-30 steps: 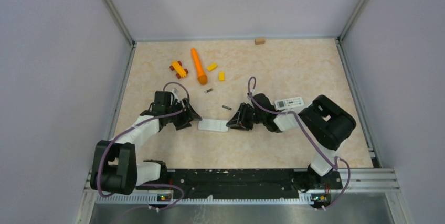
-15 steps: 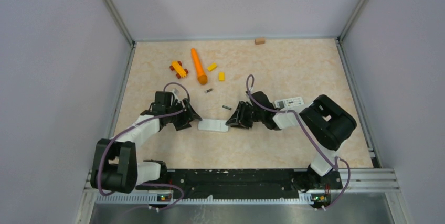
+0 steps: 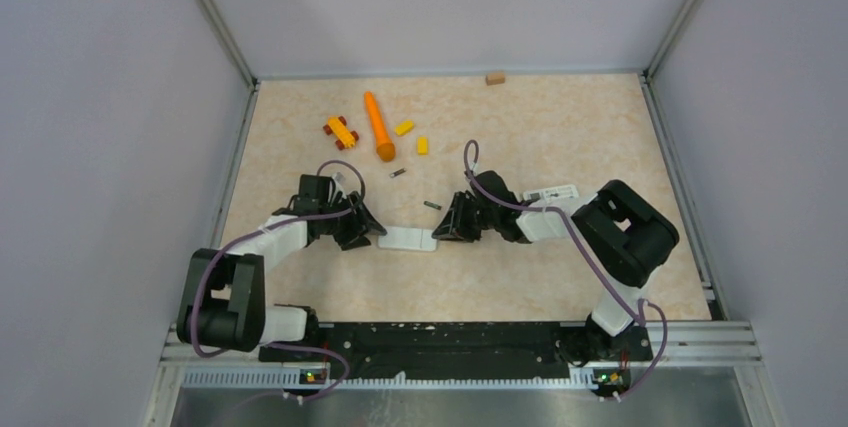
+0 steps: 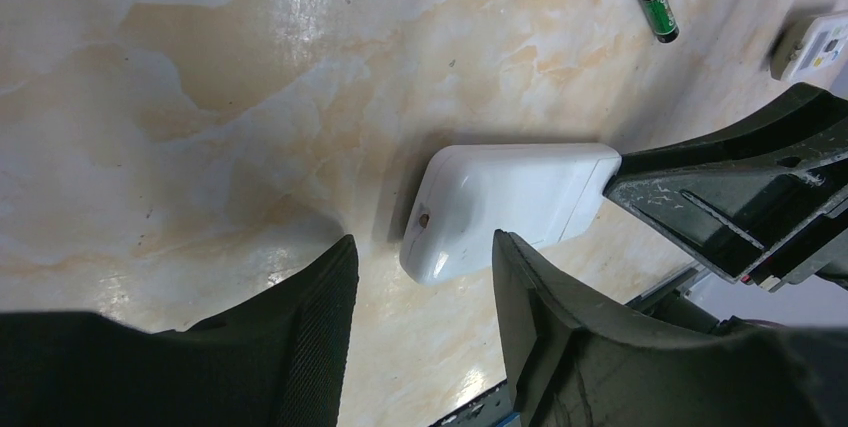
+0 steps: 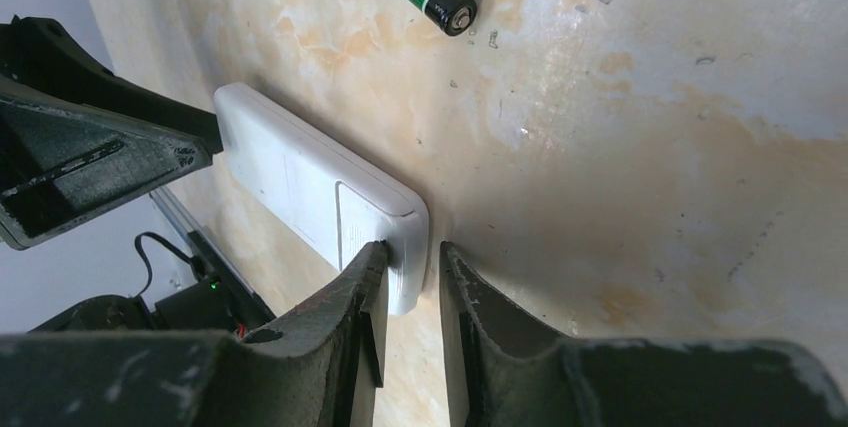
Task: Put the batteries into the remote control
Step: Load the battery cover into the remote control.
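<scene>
The remote control (image 3: 407,238) lies flat between both arms. At its 9 o'clock end the left gripper (image 4: 423,240) gapes, straddling that end without clamping. At 3 o'clock the right gripper (image 5: 413,252) stands narrow about the remote's corner; whether it pinches is unclear. The nearer battery (image 3: 432,205) lies at 1 o'clock, the farther battery (image 3: 398,173) at 12. Beyond sit the carrot (image 3: 378,127) and yellow blocks (image 3: 404,128).

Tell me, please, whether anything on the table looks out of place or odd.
Nothing looks damaged or spilled. Two batteries lie loose and askew beyond the white remote, not in it, and a toy carrot and yellow blocks, unrelated to this job, clutter the far left.
</scene>
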You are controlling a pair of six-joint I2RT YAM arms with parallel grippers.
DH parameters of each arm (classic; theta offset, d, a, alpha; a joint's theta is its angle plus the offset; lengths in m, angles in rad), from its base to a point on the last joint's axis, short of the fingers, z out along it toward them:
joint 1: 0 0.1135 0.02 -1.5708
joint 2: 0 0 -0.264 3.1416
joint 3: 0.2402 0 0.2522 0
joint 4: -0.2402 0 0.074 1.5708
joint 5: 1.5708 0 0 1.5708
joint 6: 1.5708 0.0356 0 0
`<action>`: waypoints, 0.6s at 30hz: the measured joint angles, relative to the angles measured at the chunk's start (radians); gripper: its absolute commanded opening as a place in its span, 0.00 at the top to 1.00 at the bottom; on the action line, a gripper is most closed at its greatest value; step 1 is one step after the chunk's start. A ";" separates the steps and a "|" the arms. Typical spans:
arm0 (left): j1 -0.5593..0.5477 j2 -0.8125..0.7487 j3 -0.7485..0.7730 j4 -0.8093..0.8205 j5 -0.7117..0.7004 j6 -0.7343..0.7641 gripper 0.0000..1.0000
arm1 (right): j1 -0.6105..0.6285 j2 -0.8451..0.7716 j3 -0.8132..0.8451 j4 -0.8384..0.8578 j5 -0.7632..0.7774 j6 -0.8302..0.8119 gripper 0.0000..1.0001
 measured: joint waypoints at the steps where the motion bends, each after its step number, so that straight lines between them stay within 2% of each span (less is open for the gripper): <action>1: 0.000 0.003 0.000 0.002 0.002 0.000 0.45 | 0.001 0.000 0.000 -0.002 0.003 -0.003 0.77; 10: 0.000 0.023 0.000 0.007 0.007 0.000 0.51 | 0.012 -0.005 0.013 -0.024 0.023 -0.037 0.74; 18: 0.000 0.056 0.000 0.029 0.030 -0.004 0.66 | 0.044 -0.010 0.028 -0.042 0.081 -0.043 0.76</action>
